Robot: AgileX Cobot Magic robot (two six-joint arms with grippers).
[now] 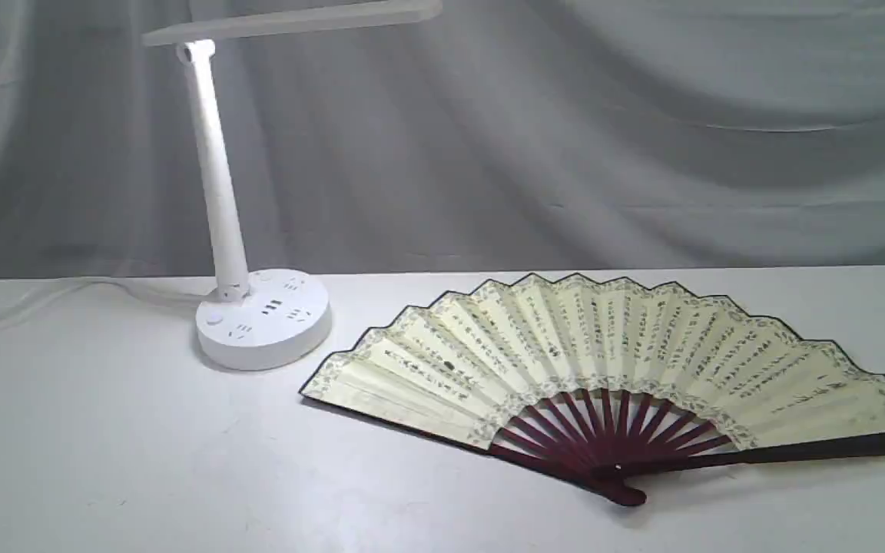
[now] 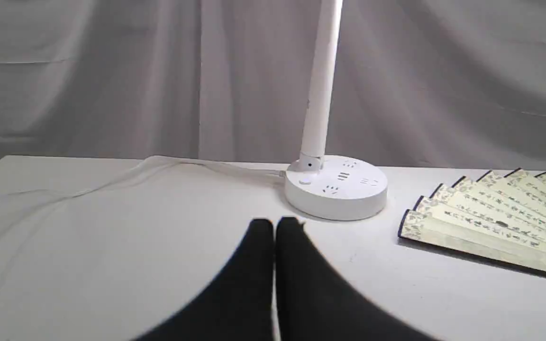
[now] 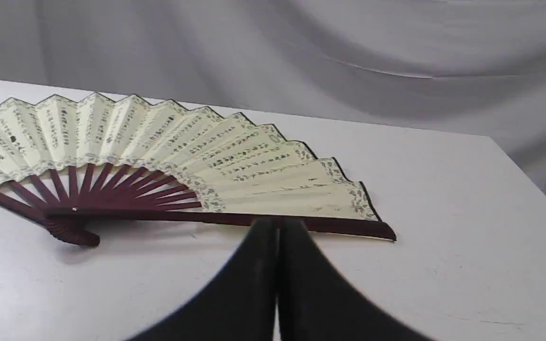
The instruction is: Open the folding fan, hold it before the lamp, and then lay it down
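Folding fan (image 1: pixel 611 338) lies open on table (image 1: pixel 104 461) nr lamp (image 1: pixel 262 326).

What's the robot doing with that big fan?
Nothing is holding it right now. The folding fan lies spread open on the white table, to the right of the lamp. The left hand is shut and empty well above the table, back from the lamp. The right hand is shut and empty too, raised away from the fan. The fan looks already laid down.
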